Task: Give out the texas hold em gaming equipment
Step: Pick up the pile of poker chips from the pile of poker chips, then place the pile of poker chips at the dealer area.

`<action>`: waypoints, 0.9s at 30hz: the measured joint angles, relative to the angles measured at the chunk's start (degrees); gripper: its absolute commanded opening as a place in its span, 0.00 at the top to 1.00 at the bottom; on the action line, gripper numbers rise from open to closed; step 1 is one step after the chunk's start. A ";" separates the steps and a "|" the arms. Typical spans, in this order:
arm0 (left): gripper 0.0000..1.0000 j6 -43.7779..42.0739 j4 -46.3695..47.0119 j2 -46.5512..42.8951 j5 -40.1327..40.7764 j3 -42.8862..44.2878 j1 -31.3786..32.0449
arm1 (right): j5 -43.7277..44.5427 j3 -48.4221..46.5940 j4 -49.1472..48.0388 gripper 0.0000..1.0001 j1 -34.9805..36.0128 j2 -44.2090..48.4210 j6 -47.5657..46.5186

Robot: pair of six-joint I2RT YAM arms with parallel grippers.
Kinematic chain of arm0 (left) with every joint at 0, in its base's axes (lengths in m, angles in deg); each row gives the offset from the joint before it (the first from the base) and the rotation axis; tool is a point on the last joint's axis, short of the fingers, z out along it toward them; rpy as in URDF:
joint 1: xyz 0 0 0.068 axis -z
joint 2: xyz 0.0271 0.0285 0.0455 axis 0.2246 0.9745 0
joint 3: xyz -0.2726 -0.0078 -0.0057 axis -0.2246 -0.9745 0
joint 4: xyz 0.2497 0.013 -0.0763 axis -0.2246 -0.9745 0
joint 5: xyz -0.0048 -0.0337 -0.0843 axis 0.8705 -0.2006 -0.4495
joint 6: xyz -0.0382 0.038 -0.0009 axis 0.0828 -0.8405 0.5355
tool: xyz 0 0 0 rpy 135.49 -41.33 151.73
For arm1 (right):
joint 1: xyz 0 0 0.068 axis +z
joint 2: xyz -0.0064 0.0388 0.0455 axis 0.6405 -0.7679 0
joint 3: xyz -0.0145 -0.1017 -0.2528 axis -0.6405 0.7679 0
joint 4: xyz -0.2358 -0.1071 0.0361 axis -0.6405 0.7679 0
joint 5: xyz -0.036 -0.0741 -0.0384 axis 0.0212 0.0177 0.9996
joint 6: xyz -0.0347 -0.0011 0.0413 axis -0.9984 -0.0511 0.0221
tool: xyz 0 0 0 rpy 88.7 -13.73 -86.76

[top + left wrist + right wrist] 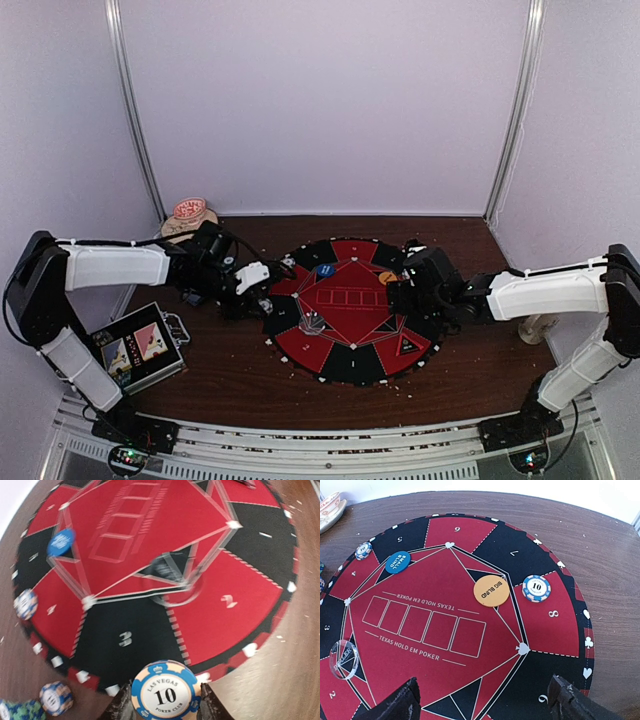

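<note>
My left gripper (pixel 162 707) is shut on a blue and peach poker chip (pixel 162 692) marked 10. It holds the chip flat above the left rim of the round red and black poker mat (pixel 215 625), by seat 3. Another such chip (pixel 536 588) lies on seat 8, and one (pixel 363 550) on seat 4. A blue small-blind button (pixel 398 562) and an orange big-blind button (pixel 491 590) rest on the mat, with a clear disc (pixel 343 658) near seat 2. My right gripper (pixel 482 702) hangs open over seat 9, holding nothing. No playing cards show.
Loose chips (pixel 55 697) lie on the wooden table left of the mat. A beige mug (pixel 188 215) stands at the right. The metal case with card pictures (pixel 138 348) sits near the left arm's base. White walls enclose the table.
</note>
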 measured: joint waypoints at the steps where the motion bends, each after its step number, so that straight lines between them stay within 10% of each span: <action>1: 0.75 -0.37 0.00 -0.13 -0.13 -0.46 1.22 | 0.09 0.00 0.00 0.11 0.04 0.00 0.00; 27: 0.77 0.24 5.57 10.05 3.23 1.51 10.21 | 0.74 0.00 -0.02 0.10 0.11 0.00 -0.85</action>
